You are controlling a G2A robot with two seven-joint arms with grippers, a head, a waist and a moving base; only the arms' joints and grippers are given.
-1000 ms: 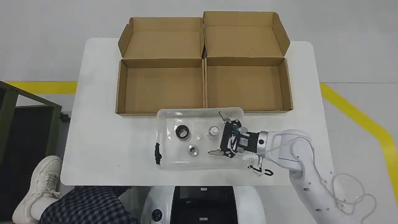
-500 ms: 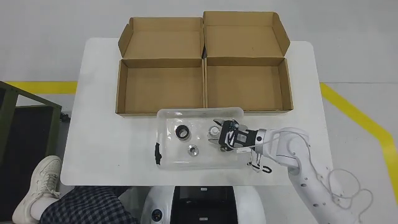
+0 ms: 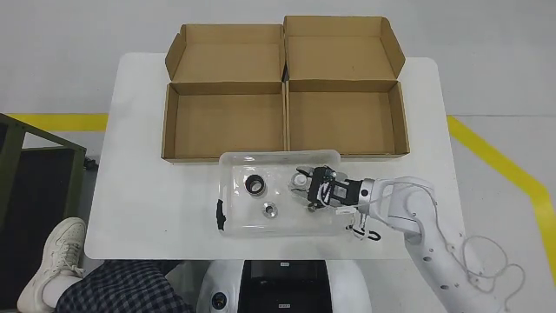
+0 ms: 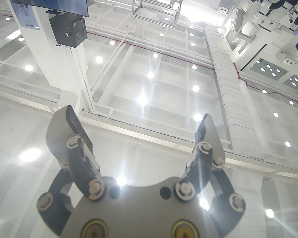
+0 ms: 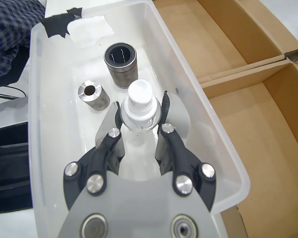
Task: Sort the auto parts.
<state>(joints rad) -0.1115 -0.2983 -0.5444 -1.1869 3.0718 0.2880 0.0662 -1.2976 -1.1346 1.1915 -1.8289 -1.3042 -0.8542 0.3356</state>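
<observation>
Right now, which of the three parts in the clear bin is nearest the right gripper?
The white-capped part, between the fingers of the right gripper; the large bearing and the small steel cylinder stand free beyond it.

Walls of the bin [image 5: 34,100], a tall cylinder [image 5: 121,64] and a short cylinder [image 5: 93,95] hem the right claw [image 5: 141,103]; upward is free
</observation>
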